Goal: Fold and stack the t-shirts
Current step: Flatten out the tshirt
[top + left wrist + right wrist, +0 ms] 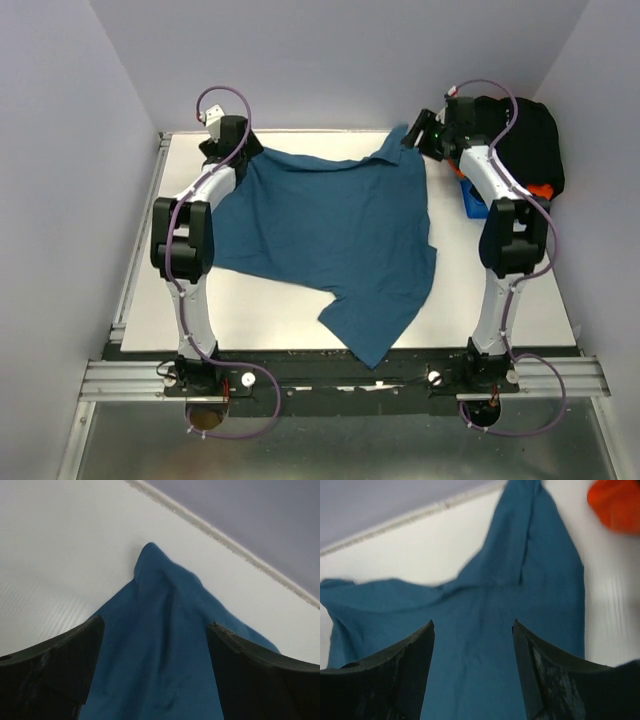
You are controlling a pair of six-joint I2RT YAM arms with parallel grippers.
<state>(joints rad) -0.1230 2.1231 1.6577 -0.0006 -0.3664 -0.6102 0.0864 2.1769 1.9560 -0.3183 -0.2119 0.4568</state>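
A teal-blue t-shirt (pixel 330 235) lies spread and wrinkled on the white table, one sleeve hanging toward the near edge. My left gripper (pixel 243 160) is open over the shirt's far left corner (pixel 160 630), the cloth lying below its jaws. My right gripper (pixel 425 143) is open over the far right corner (pixel 520 595), the cloth below its jaws too. A black shirt (pixel 525 135) lies heaped at the far right with an orange shirt (pixel 540 188) showing under it; the orange one also shows in the right wrist view (pixel 617 502).
A small blue plastic bin (pixel 472 200) stands right of the teal shirt, by the right arm. The back wall rises close behind both grippers. The white table (pixel 270 315) shows bare at the near left.
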